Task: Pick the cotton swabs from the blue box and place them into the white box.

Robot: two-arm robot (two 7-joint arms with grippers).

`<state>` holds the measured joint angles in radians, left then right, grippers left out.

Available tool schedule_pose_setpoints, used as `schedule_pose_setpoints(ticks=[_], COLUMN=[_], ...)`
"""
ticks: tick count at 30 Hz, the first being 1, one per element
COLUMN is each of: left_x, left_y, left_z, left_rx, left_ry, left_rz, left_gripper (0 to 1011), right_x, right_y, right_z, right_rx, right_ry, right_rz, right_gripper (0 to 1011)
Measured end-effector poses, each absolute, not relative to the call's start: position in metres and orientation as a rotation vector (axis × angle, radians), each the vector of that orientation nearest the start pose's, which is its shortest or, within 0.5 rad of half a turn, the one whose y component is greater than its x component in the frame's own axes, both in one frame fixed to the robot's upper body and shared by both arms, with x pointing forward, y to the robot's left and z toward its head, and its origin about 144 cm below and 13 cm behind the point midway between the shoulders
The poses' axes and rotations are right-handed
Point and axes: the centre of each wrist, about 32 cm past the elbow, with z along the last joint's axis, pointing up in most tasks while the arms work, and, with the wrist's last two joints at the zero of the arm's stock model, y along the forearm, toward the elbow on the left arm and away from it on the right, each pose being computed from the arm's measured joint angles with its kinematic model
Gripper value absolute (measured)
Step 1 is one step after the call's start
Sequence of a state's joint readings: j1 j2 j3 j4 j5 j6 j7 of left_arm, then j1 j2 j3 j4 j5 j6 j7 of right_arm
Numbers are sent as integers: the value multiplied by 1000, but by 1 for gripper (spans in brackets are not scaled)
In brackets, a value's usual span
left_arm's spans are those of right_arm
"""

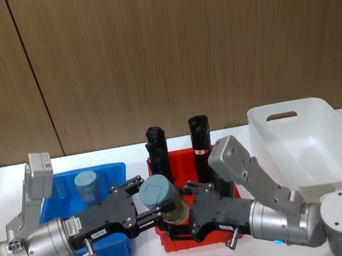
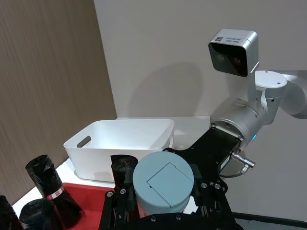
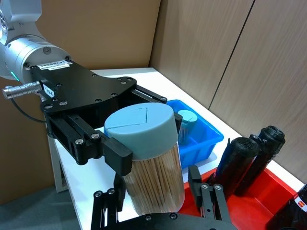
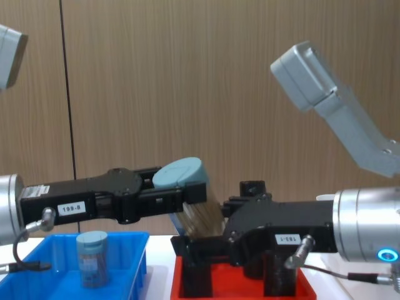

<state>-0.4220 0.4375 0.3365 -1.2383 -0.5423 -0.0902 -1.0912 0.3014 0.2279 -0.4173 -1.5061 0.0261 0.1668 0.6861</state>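
The blue box (image 1: pixel 111 172) lies behind our left gripper (image 1: pixel 149 197), with one swab jar (image 1: pixel 86 184) upright inside. That gripper is clamped on the lid of a cotton swabs jar (image 1: pixel 174 209) held above the red tray (image 1: pixel 171 242). Our right gripper (image 1: pixel 182 216) reaches around the jar's body from the opposite side; it is closing but does not grip yet. The white box (image 1: pixel 302 144) stands behind it.
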Motion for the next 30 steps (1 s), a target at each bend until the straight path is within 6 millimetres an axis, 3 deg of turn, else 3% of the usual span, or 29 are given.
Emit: schedule_pose_setpoints(ticks=[6,15,26,30], left_x=[563,563,563,563], left_y=[306,306,306,306], left_z=[1189,1189,1189,1189], left_rx=[-38,-38,-38,-38], left_ry=[-57,-57,-57,-57], left_rz=[336,336,336,335], left_gripper=[669,670,987,1004], right_x=[519,519,519,518], right_y=[-169,-168,-170,-172], right_z=[1201,1201,1200,1201], right_rx=[-272,-275,-280,-275], right_ry=[-151,-157,-165,-164], right_rz=[-530,-531,-538,-545], right_gripper=[659,650,650,650])
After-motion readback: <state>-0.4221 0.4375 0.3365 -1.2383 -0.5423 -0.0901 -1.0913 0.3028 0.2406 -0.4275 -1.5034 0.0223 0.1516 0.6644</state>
